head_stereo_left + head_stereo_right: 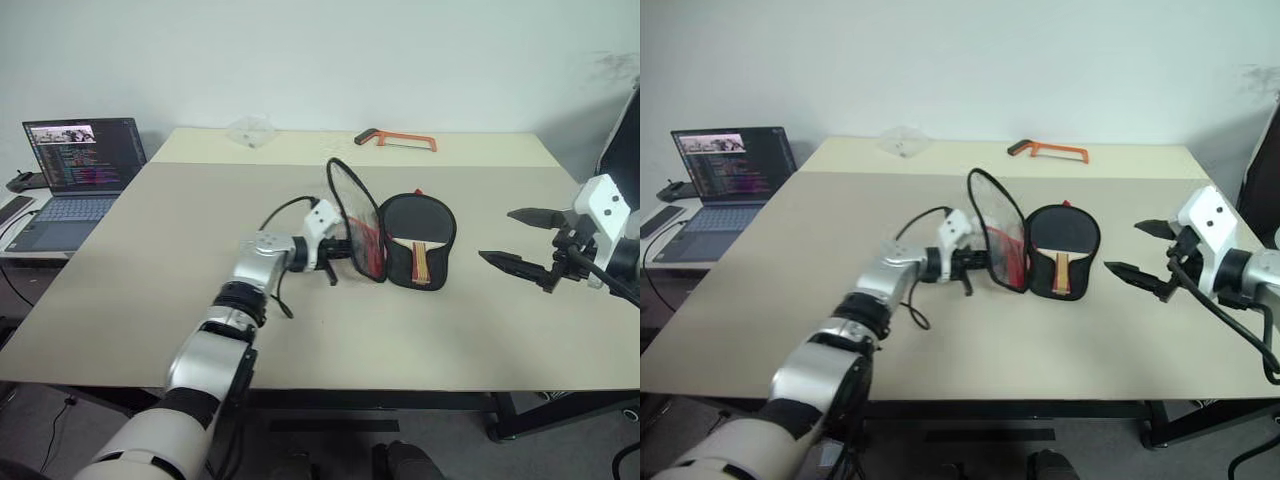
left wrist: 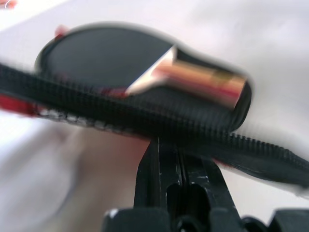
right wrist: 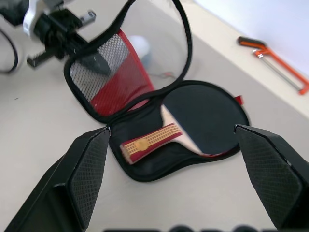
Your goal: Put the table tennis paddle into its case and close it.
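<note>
The case (image 1: 441,268) lies open at the middle of the table. Its lid (image 1: 352,205), with mesh pocket and red band, stands nearly upright on the left side. The table tennis paddle (image 1: 418,222) rests flat in the case's lower half, black face away from me and tan handle (image 3: 150,140) toward me. My left gripper (image 1: 338,253) is shut, its tips against the outer side of the lid near the zip edge (image 2: 145,123). Off to the right, my right gripper (image 1: 515,238) hovers open above the table, apart from the case and pointing at it.
An open laptop (image 1: 80,165) sits on a side table at the left. An orange hacksaw (image 1: 396,140) and a clear plastic item (image 1: 250,130) lie at the table's far edge. A small white ball (image 3: 138,45) shows behind the lid.
</note>
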Motion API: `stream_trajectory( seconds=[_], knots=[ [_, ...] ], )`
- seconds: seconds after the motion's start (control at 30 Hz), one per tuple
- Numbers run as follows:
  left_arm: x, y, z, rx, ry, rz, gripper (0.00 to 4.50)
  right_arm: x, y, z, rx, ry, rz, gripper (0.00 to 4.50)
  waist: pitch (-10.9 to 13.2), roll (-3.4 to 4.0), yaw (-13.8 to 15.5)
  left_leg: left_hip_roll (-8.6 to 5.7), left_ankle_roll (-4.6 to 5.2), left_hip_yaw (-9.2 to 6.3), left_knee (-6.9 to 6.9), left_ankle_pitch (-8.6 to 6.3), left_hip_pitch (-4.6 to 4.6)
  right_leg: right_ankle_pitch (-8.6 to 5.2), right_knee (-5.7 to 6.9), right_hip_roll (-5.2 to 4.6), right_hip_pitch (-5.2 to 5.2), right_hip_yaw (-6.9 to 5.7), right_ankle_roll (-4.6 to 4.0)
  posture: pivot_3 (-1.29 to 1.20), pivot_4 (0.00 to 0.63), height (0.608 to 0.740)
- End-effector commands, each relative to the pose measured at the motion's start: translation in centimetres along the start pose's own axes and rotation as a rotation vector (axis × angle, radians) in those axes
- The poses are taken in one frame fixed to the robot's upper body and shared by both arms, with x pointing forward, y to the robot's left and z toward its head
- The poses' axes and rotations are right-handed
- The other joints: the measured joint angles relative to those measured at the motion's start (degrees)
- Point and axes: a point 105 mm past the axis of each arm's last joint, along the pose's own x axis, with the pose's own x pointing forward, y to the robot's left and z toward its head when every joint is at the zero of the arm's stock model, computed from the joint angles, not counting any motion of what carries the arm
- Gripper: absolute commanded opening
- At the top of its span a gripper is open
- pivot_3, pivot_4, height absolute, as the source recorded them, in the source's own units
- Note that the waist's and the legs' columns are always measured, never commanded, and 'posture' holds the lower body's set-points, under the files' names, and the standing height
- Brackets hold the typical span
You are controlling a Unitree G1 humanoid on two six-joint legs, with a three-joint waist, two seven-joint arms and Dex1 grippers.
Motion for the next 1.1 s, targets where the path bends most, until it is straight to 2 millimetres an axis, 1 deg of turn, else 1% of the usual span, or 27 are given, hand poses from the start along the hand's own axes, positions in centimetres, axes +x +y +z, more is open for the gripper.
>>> stream_trajectory(
  seconds=[0.03,0.13,0.2,0.27,0.33,0.43,0.47,0.5,0.57,0.6,0.63,0.67,0.7,0.73,0.77,0.83,0.9,0.93,1.03,1.1],
  knots=[
    [3.3,-0.5,4.0,0.067,-0.129,0.088,0.02,-1.5,-1.4,1.9,-0.058,-0.037,-0.088,4.50,0.01,-0.01,0.17,-0.01,0.00,0.01,0.00,0.00,0.00,0.02,-0.04,0.00,0.02,0.00,0.04,0.00,0.150,0.740],
    [5.3,-1.4,4.7,0.062,-0.158,0.143,0.02,-1.9,-2.1,2.5,-0.056,-0.050,-0.131,4.50,0.02,-0.03,0.18,-0.03,0.10,0.15,0.00,-0.05,0.00,0.08,-0.13,-0.01,0.03,0.04,0.15,0.00,0.150,0.740],
    [5.7,-1.5,4.8,0.053,-0.159,0.158,0.02,-2.0,-2.0,2.7,-0.050,-0.053,-0.136,4.50,0.02,-0.04,-0.12,0.00,0.18,0.20,-0.03,-0.10,-0.01,0.09,-0.14,-0.03,0.06,0.20,0.18,0.00,0.150,0.740],
    [5.4,-1.3,4.8,0.044,-0.164,0.154,0.02,-1.9,-1.6,2.4,-0.014,-0.047,-0.133,4.50,0.02,-0.04,-0.40,0.07,0.19,0.27,-0.04,-0.11,0.03,0.09,-0.12,0.00,0.06,0.22,0.18,0.00,0.150,0.740],
    [3.9,-0.3,4.4,0.030,-0.154,0.128,0.02,-1.5,-1.3,1.7,0.057,-0.048,-0.141,4.50,0.02,-0.04,-0.51,0.10,0.18,0.40,-0.04,-0.10,0.05,0.10,-0.07,0.04,0.05,0.21,0.16,0.00,0.150,0.740],
    [0.4,1.8,3.7,0.027,-0.119,0.097,0.02,0.4,-1.6,1.3,0.282,-0.155,-0.188,4.50,0.03,-0.05,-1.23,0.15,0.17,0.51,-0.02,-0.10,0.14,0.18,-0.04,0.13,0.08,0.24,0.04,0.00,0.150,0.740],
    [-0.9,2.7,3.6,0.013,-0.118,0.109,0.02,1.2,-1.6,1.0,0.386,-0.202,-0.201,4.50,0.03,-0.06,-1.47,0.19,0.18,0.53,-0.02,-0.07,0.14,0.20,0.01,0.13,0.05,0.25,0.00,0.00,0.150,0.740],
    [-2.4,3.6,3.5,-0.009,-0.116,0.117,0.19,2.1,-1.5,0.4,0.505,-0.236,-0.210,4.50,0.03,-0.05,-1.75,0.24,0.20,0.51,-0.02,-0.05,0.15,0.20,0.06,0.14,0.05,0.25,0.00,0.00,0.150,0.740],
    [-4.7,4.5,3.6,-0.045,-0.123,0.106,0.59,3.6,-1.2,-1.0,0.704,-0.261,-0.223,4.50,0.01,-0.02,-1.82,0.27,0.20,0.47,0.00,-0.03,0.13,0.21,0.13,0.12,0.01,0.25,-0.02,0.00,0.150,0.740],
    [-5.8,4.8,3.9,-0.058,-0.134,0.096,0.92,4.3,-1.3,-2.2,0.812,-0.242,-0.252,4.50,0.00,0.01,-1.78,0.20,0.22,0.42,0.00,-0.02,0.15,0.21,0.23,0.12,-0.03,0.23,-0.03,0.00,0.150,0.740],
    [-7.3,4.9,4.5,-0.074,-0.163,0.070,1.30,5.2,-1.4,-3.9,0.924,-0.207,-0.304,4.50,0.00,0.01,-1.82,0.17,0.22,0.34,0.00,-0.02,0.18,0.23,0.25,0.08,-0.06,0.20,-0.06,0.00,0.150,0.740],
    [-8.3,4.8,5.0,-0.083,-0.184,0.051,1.65,5.7,-1.4,-5.1,0.998,-0.175,-0.339,4.50,-0.01,0.02,-1.76,0.13,0.22,0.19,0.02,-0.02,0.13,0.39,0.30,-0.01,-0.14,0.23,-0.31,0.00,0.150,0.740],
    [-9.3,4.5,5.5,-0.081,-0.210,0.024,2.02,6.2,-1.5,-6.1,1.077,-0.161,-0.376,4.50,-0.01,0.02,-1.70,0.06,0.22,0.13,0.00,-0.02,0.08,0.40,0.36,-0.04,-0.22,0.23,-0.31,0.00,0.150,0.740],
    [-11.1,4.5,6.1,-0.108,-0.247,0.004,2.39,6.4,-1.8,-7.5,1.151,-0.143,-0.428,4.50,-0.01,0.03,-1.45,0.01,0.22,0.11,0.01,-0.02,0.03,0.40,0.47,-0.10,-0.28,0.22,-0.31,0.00,0.150,0.740],
    [-12.7,4.5,6.2,-0.123,-0.250,0.003,2.76,6.7,-2.1,-8.4,1.223,-0.155,-0.452,4.50,-0.01,0.02,-1.41,-0.03,0.21,0.07,0.00,-0.02,-0.05,0.40,0.62,-0.13,-0.36,0.22,-0.31,0.00,0.150,0.740],
    [-14.9,4.2,5.8,-0.136,-0.207,-0.002,3.50,7.0,-2.4,-9.5,1.320,-0.165,-0.484,4.50,-0.01,0.06,-1.42,-0.01,0.21,0.09,-0.01,-0.02,-0.14,0.40,0.66,-0.22,-0.47,0.25,-0.31,0.00,0.150,0.740],
    [-15.9,3.8,5.2,-0.147,-0.160,-0.001,4.22,7.4,-2.4,-9.7,1.352,-0.160,-0.477,4.50,-0.02,0.07,-1.23,0.00,0.22,0.04,-0.03,-0.02,-0.17,0.39,0.62,-0.22,-0.51,0.21,-0.32,0.00,0.150,0.740],
    [-16.1,3.6,5.0,-0.152,-0.148,-0.001,4.48,7.5,-2.4,-9.7,1.363,-0.160,-0.471,4.50,-0.02,0.07,-1.19,0.00,0.22,0.04,-0.03,-0.03,-0.16,0.38,0.61,-0.21,-0.50,0.19,-0.32,0.00,0.150,0.740],
    [-17.7,3.8,3.6,-0.147,-0.056,0.049,4.48,8.2,-2.0,-10.0,1.389,-0.140,-0.458,4.50,-0.02,0.07,-1.39,-0.02,0.23,0.15,0.00,-0.03,0.00,0.38,0.62,-0.14,-0.44,0.27,-0.32,0.00,0.150,0.740],
    [-18.4,4.8,3.2,-0.114,-0.036,0.143,4.48,8.9,-1.3,-10.1,1.418,-0.127,-0.430,4.50,-0.02,0.07,-1.73,0.00,0.26,0.16,0.01,-0.01,0.11,0.37,0.68,-0.08,-0.40,0.30,-0.31,0.00,0.150,0.740]
  ],
)
